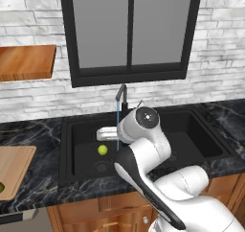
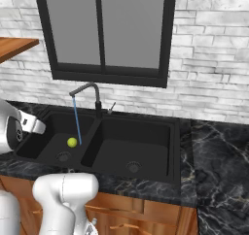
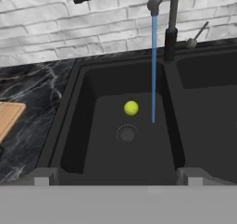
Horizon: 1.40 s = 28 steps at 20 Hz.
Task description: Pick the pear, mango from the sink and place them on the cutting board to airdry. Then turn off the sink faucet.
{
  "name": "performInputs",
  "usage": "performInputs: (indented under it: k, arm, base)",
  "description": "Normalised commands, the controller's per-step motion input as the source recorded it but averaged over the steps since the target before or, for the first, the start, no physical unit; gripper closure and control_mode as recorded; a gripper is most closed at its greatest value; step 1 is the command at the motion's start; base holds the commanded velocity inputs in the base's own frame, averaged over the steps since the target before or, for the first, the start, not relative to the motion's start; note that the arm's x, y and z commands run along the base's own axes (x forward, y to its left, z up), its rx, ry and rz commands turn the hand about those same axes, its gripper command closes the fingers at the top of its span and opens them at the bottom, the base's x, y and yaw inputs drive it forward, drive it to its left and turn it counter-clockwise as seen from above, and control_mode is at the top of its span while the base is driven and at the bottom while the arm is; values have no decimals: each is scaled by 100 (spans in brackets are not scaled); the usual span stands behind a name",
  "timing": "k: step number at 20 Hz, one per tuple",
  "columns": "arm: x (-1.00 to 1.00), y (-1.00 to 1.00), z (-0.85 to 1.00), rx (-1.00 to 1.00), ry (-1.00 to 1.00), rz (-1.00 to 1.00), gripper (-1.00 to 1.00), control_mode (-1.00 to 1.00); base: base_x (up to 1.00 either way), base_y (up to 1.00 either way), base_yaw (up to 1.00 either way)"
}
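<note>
my gripper hangs over the near rim of the sink, fingers apart and holding nothing. the pear lies free on the left basin floor, just beyond the drain, beside the stream from the faucet. the left base view shows the cutting board on the dark marble tabletop; the mango cannot be made out.

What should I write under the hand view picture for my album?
Water runs from the faucet into the black sink, beside a yellow-green pear.
</note>
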Motion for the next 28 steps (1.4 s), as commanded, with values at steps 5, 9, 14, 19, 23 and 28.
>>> performInputs:
  k: [5, 9, 14, 19, 23, 28]
  arm:
    - [36, -35, 0, 0, 0, -2, -100, -100]
    - [49, -20, -14, 0, 2, 0, -100, -100]
    - [48, -13, -23, 0, 8, 0, -100, -100]
    - [37, -1, -21, 0, 5, 0, -100, -100]
    - [30, 0, -29, 0, 5, 0, -100, -100]
    - [32, 0, -30, 0, 5, 0, -100, -100]
  base:
    - [0, 0, 0]
    - [0, 0, 0]
    - [0, 0, 0]
    - [0, 0, 0]
    - [0, 0, 0]
    - [0, 0, 0]
